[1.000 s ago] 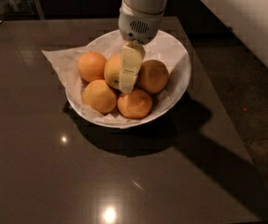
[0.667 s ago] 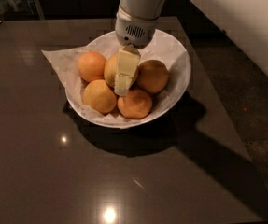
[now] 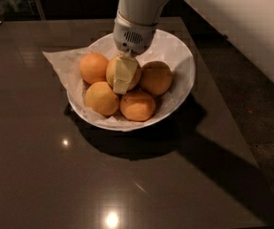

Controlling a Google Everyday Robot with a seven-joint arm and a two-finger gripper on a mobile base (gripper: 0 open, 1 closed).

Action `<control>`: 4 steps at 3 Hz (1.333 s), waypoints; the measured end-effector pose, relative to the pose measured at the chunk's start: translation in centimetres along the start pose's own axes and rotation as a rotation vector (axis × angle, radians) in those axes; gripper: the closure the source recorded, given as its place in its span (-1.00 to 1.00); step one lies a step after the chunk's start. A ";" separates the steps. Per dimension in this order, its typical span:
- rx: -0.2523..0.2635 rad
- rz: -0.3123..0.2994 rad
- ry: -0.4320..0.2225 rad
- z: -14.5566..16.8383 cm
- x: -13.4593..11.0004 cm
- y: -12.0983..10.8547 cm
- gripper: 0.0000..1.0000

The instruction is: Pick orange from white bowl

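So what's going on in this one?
The robot's arm has its tool down inside the white bowl, which sits on a dark table. The tool is right at the orange in the middle of the pile. That orange sits in the bowl among four other oranges and is not yet lifted out.
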State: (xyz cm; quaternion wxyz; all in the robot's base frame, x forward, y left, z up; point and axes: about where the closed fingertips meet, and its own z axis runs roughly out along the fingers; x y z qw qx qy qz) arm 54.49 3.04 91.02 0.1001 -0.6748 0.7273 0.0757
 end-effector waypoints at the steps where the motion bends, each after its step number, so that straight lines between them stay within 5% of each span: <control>1: 0.068 -0.017 -0.067 -2.7 0.8 1.7 0.81; 2: 0.123 -0.040 -0.159 -7.1 2.0 5.7 1.00; 4: 0.154 -0.121 -0.300 -12.5 3.2 12.5 1.00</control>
